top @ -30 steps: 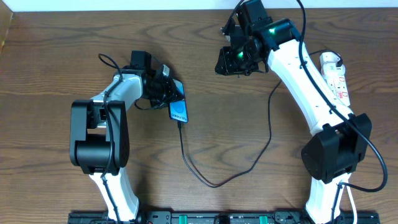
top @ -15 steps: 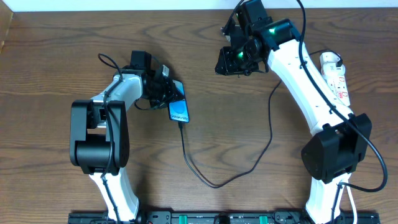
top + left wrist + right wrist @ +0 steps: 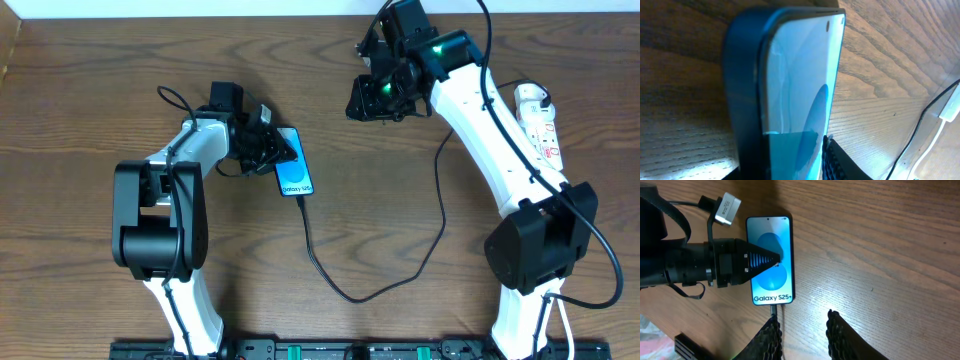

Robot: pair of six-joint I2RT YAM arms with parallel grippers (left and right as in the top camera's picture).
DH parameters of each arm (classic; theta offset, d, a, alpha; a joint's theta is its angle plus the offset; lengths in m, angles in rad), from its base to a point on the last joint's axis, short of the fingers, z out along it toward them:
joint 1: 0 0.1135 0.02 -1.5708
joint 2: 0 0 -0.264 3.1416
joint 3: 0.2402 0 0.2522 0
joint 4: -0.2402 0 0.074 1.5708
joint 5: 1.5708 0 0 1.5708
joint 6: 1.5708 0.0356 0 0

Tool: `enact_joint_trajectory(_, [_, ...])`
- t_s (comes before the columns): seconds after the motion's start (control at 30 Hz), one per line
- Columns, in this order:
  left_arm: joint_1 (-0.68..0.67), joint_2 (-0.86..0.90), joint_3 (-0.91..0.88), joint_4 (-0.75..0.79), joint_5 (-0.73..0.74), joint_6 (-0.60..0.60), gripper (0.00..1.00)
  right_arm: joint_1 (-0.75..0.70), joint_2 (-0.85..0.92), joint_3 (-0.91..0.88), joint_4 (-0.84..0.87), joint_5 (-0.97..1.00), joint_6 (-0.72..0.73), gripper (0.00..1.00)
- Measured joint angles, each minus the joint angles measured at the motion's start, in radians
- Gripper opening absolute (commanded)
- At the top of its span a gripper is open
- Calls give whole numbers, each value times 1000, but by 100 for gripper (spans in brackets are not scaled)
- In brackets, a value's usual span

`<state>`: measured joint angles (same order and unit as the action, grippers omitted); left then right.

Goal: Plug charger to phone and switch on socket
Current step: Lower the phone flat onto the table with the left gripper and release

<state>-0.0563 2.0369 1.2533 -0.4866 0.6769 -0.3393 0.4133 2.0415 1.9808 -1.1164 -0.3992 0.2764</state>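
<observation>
The socket [image 3: 543, 125] lies at 3 o'clock from your right gripper [image 3: 375, 100], the nearer one, its long axis running 12 to 6. Those fingers stand partly apart, empty. The left gripper [image 3: 270, 148] overlaps the phone [image 3: 296, 178]; whether it grips, you cannot tell.

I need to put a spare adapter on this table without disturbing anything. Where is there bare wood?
Bare table left of the left arm, and the wide patch between the phone and the right arm, inside the charger loop. Crowded: around the phone at the left gripper, and the right edge by the socket.
</observation>
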Motion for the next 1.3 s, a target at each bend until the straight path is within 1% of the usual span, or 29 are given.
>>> enact_joint_trajectory(0.4, [0, 0, 0, 0, -14, 0, 32, 0, 0, 0, -1, 4, 0, 30])
enact_joint_trajectory(0.53, [0, -1, 0, -2, -28, -1, 36, 0, 0, 0, -1, 5, 0, 30])
enact_joint_trajectory(0.87, [0, -6, 5, -4, -64, 0, 36, 0, 0, 0, -2, 7, 0, 30])
enact_joint_trajectory(1.13, [0, -18, 13, -24, -151, 0, 37, 0, 0, 0, -4, 10, 0, 30])
enact_joint_trajectory(1.3, [0, -19, 16, -26, -168, 0, 37, 0, 0, 0, -10, 13, 0, 30])
